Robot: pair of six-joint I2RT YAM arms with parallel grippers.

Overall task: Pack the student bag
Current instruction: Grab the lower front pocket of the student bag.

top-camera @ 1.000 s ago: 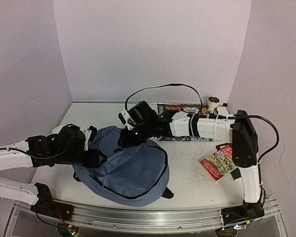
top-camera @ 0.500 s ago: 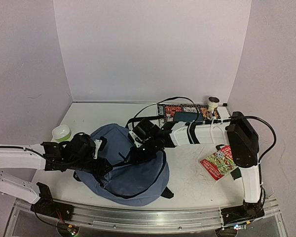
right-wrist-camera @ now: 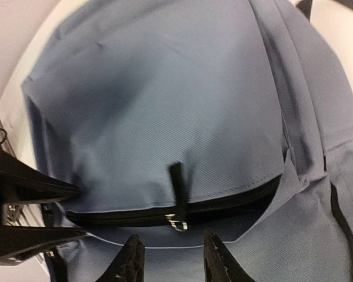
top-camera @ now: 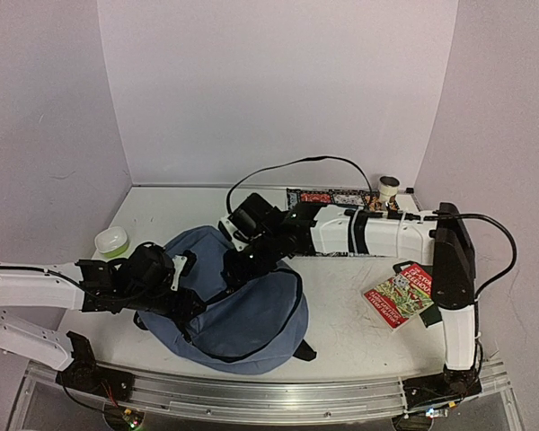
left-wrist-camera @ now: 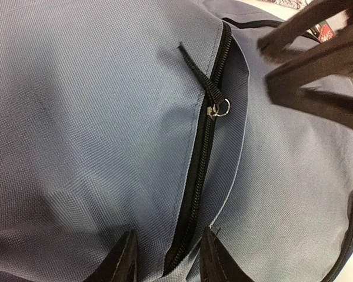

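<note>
Right arm [top-camera: 368, 235] sits higher and farther back than half a second ago. Its wrist has pulled up off the bag toward 12 o'clock, and the forearm again covers the far strip of the bench [top-camera: 350, 337]. Right fingers [right-wrist-camera: 133, 261] have parted wider meanwhile. They stand spread, pinching nothing, tips just short of the zip pull [right-wrist-camera: 177, 221]. Left arm [top-camera: 36, 287] is unchanged over that half second, after its slide toward 3 o'clock onto the bag.

Student bag [top-camera: 251, 323] lies at about 7 o'clock from bench centre, humped at its 10 o'clock corner between the two wrists. Left fingers [left-wrist-camera: 125, 263] stand apart astride the lower end of the zip track [left-wrist-camera: 199, 161]. Fabric runs into the gap, but whether they nip it I cannot tell.

Zip looks shut along most of its length, with the pull part-way along.

Judgement: the right side has let go of the pull, or not yet taken it, so the opening step is in hand and unfinished. Nothing looks packed. Book [top-camera: 397, 294] waits at 3 o'clock from the bag, well apart. Green bowl [top-camera: 111, 240] sits at 10 o'clock, near. The next move calls for a fresh pinch on the pull while the left side steadies the cloth. Slack fabric may bunch under the slider.
</note>
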